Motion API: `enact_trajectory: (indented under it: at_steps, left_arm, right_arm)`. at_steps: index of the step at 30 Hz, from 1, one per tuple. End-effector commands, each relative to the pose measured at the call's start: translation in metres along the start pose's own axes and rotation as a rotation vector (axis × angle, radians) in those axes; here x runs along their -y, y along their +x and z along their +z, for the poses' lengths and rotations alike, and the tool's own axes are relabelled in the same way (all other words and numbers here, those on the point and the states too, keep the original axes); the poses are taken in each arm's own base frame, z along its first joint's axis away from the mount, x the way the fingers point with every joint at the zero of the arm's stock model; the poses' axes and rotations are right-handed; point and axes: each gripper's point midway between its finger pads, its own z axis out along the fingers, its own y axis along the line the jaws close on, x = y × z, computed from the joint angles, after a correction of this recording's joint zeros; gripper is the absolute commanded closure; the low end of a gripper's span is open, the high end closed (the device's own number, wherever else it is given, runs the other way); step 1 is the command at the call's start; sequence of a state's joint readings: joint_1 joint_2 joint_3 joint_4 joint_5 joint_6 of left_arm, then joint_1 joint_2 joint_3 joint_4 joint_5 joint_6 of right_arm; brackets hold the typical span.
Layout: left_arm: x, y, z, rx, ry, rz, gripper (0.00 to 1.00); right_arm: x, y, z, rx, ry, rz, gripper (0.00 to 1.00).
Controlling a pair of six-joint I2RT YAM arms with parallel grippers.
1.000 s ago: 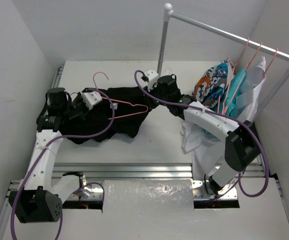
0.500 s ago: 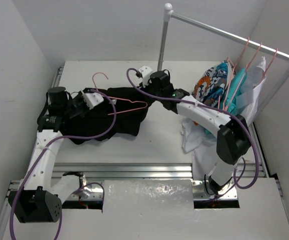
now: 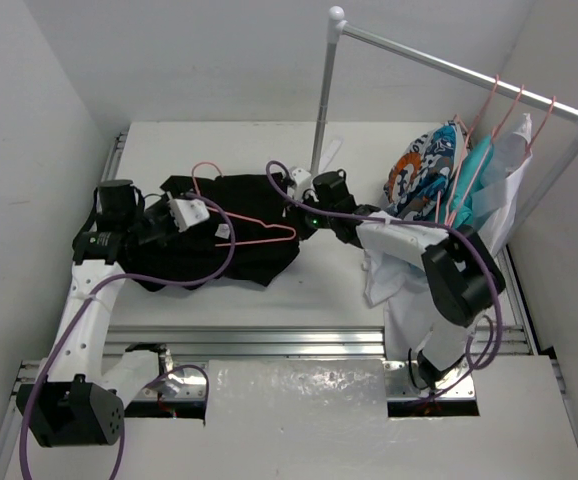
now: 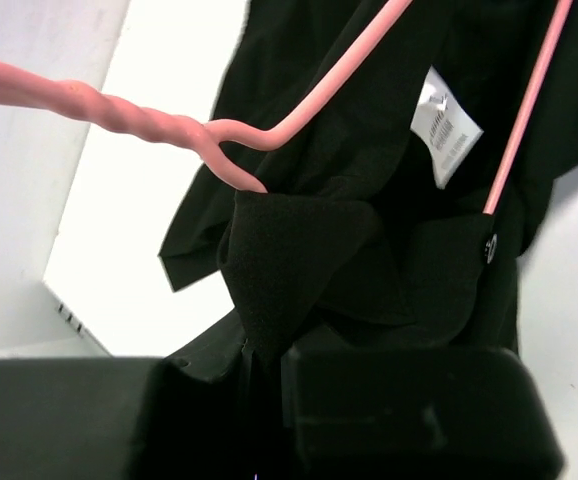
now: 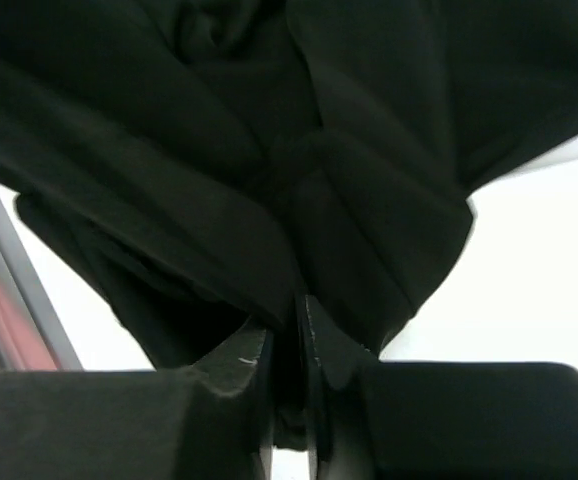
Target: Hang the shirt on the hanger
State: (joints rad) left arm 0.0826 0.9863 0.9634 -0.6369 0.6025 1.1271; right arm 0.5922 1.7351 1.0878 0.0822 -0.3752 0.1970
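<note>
Left gripper (image 4: pixel 224 365) has its fingers closed, and we see a fold of the soft black floppy shirt (image 3: pixel 244 255) bunched between them. The shirt is held spread out over the white table (image 3: pixel 219 140), between our two arms. The thin pink wire hanger (image 4: pixel 99 105) is partly inside the shirt, its hook near the left gripper. A small white label (image 4: pixel 446 127) shows between the wires. Right gripper (image 5: pixel 289 345) is squeezed almost shut and pinches the shirt's right edge.

Bright even light, soft shadows, wrist foregrounds blurred
</note>
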Motion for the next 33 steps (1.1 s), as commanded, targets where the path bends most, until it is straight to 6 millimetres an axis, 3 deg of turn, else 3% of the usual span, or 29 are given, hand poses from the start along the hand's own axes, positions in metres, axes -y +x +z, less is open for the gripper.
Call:
enact_trajectory:
  at_steps: [1,7,9,10,12,16,17,21,24,26,29,33]
  left_arm:
    - [-0.003,-0.016,-0.011,0.060,0.000,0.089,1.00]
    - [0.020,-0.001,-0.001,0.044,0.077,0.095,1.00]
    - [0.023,0.003,0.001,0.032,0.081,0.094,1.00]
    - [0.025,0.006,0.001,0.027,0.084,0.090,1.00]
    - [0.028,0.005,0.002,0.035,0.091,0.091,1.00]
    - [0.029,0.003,0.002,0.046,0.100,0.086,1.00]
    - [0.029,0.004,0.003,0.043,0.102,0.085,1.00]
    - [0.030,0.009,-0.002,0.011,0.099,0.101,1.00]
    - [0.024,0.022,-0.002,-0.055,0.057,0.090,1.00]
    - [0.003,0.036,0.001,-0.123,-0.041,0.068,1.00]
    - [-0.013,0.050,0.006,-0.179,-0.111,0.038,1.00]
    - [-0.026,0.042,0.006,-0.149,-0.187,0.055,1.00]
  right_arm:
    - [0.013,0.025,0.015,-0.048,0.023,0.132,0.85]
    - [0.024,0.059,0.026,-0.112,0.091,0.180,0.75]
    - [0.024,0.065,0.027,-0.110,0.099,0.204,0.61]
    - [0.024,0.073,0.025,-0.119,0.102,0.215,0.58]
    - [0.017,0.081,0.026,-0.117,0.064,0.248,0.56]
    - [-0.001,0.077,0.036,-0.087,-0.060,0.276,0.56]
    - [-0.003,0.076,0.037,-0.081,-0.070,0.287,0.57]
    - [0.008,0.076,0.035,-0.092,-0.003,0.331,1.00]
    - [0.038,0.090,0.013,-0.149,0.206,0.336,1.00]
    - [0.055,0.073,-0.007,-0.095,0.343,0.309,1.00]
    - [0.051,0.061,-0.026,-0.065,0.379,0.259,1.00]
    - [0.045,0.055,-0.033,-0.093,0.430,0.198,1.00]
